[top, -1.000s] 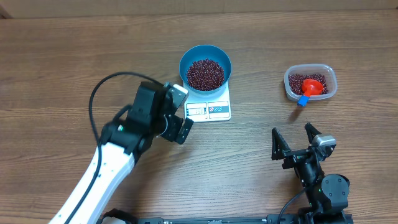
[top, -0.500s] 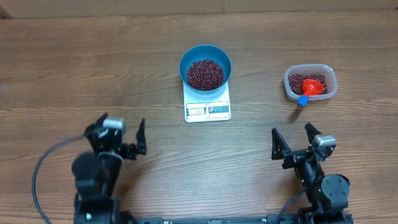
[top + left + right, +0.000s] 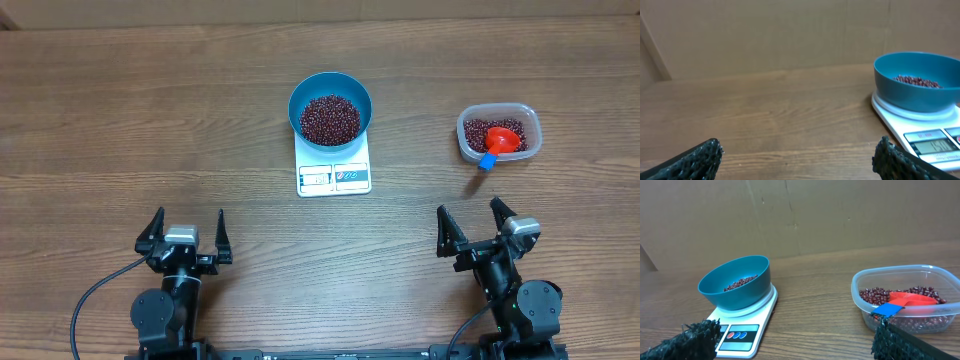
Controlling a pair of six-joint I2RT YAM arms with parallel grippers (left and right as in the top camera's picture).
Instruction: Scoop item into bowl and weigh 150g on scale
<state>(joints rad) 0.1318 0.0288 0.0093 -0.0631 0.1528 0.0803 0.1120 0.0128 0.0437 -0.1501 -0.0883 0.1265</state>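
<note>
The bowl [image 3: 330,85] sits on the scale [image 3: 335,178] beyond the middle of the table [image 3: 100,120], toward its far edge, loaded with beans [image 3: 330,118]. The left jaws and right jaws hang released and empty at the near edge, well apart from everything. The work looks to be at the checking stage, though the display is too blurred to read. If it is short, take the red scoop [image 3: 503,138] from the clear tub [image 3: 499,106] near the right edge and add small portions.

The scale [image 3: 910,125] runs off the left-wrist view's right edge.
</note>
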